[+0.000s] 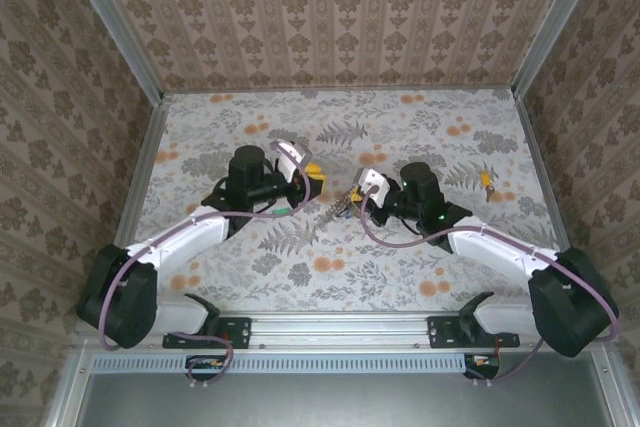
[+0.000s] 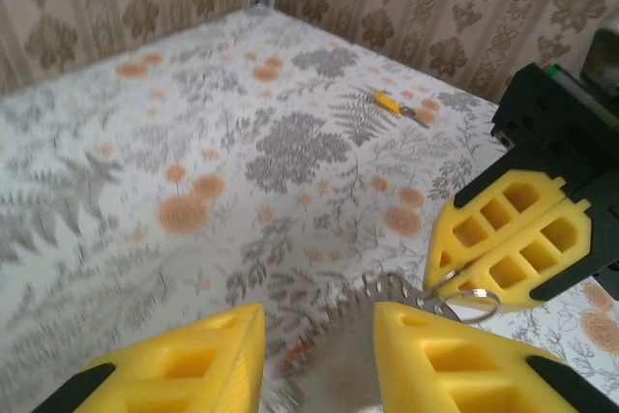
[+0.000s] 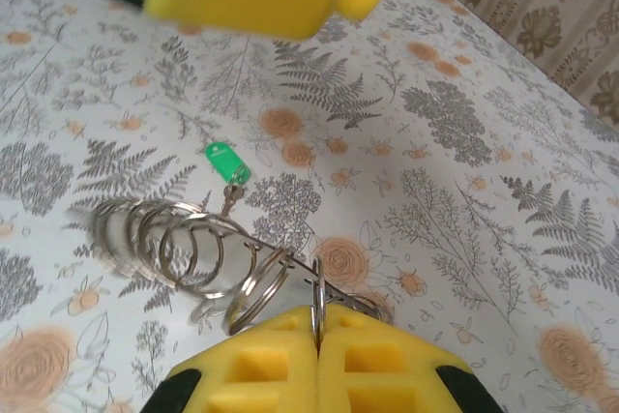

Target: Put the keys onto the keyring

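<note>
Keyring [image 3: 208, 258] is a run of linked metal rings, and its nearest ring is pinched edge-on between the closed yellow pads of the right claw [image 3: 317, 328], which is clenched on it. From there the rings stretch away in a loose line well above the flowered table [image 1: 400, 267], toward the left claw [image 2: 319, 336]. That claw is released: its two yellow pads stand apart with the blurred far end of the rings in the gap, and whether they touch a pad cannot be told. A green key [image 3: 225, 162] lies flat on the table just beyond the rings, apart from them. Farther off, well to the right arm's outer side, a yellow key [image 1: 487, 187] lies alone on the table near the wall.
</note>
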Controlling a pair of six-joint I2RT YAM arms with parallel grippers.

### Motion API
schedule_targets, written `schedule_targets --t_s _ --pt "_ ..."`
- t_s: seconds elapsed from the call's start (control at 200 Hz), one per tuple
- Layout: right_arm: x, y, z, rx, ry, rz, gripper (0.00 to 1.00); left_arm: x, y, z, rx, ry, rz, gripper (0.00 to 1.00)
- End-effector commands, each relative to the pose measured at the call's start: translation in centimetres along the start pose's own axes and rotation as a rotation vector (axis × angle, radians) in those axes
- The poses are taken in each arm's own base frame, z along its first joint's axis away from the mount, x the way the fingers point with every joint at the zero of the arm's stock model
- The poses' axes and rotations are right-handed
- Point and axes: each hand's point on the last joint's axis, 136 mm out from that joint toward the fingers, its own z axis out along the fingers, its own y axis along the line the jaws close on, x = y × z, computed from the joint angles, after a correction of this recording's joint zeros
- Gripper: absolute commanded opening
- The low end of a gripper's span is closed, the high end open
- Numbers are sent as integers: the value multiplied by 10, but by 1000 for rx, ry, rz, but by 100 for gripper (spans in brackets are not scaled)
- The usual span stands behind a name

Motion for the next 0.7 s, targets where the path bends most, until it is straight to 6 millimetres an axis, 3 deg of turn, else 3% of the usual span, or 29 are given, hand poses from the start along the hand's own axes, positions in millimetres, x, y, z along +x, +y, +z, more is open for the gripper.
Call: schedule_targets --t_s 0.0,0.23,0.695 --pt "2 11 -10 -76 50 -112 0 -10 -13 -1 84 1 150 35" --pt "4 17 -17 -120 75 -131 0 -3 -12 15 164 22 178 35" --pt "-4 17 -18 -166 13 -71 0 27 -62 20 482 44 318 36"
